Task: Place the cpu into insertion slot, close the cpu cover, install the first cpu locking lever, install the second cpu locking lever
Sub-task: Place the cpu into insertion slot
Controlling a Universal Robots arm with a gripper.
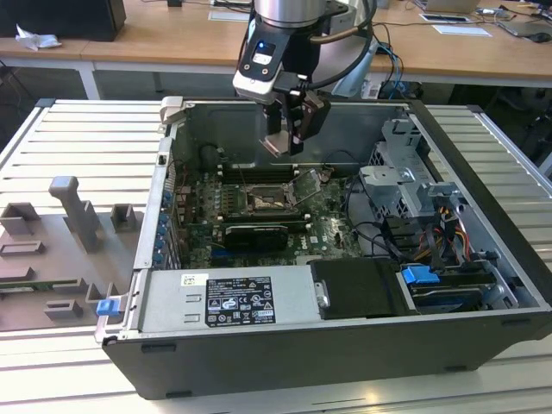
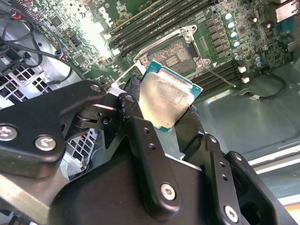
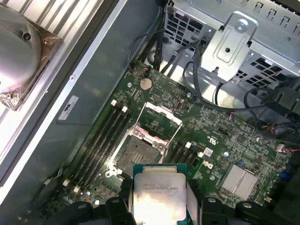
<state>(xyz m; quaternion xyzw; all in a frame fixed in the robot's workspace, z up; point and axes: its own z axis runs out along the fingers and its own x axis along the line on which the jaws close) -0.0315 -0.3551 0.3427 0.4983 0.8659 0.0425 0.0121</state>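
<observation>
The cpu (image 2: pixel 166 101) is clamped between the fingers of the gripper (image 1: pixel 289 142), held over the motherboard (image 3: pixel 220 136) near the uncovered insertion slot (image 3: pixel 137 154); placement is in hand, and square alignment is judged necessary.

The cpu (image 2: pixel 166 98) has a dull, smeared silvery metal lid. The insertion slot (image 2: pixel 176 52) has a bright metal rim. The claw (image 2: pixel 161 112) is matt black.

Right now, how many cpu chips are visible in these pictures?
1. The cpu is clamped in the gripper, above the motherboard; the insertion slot looks empty, its cpu cover open.
</observation>
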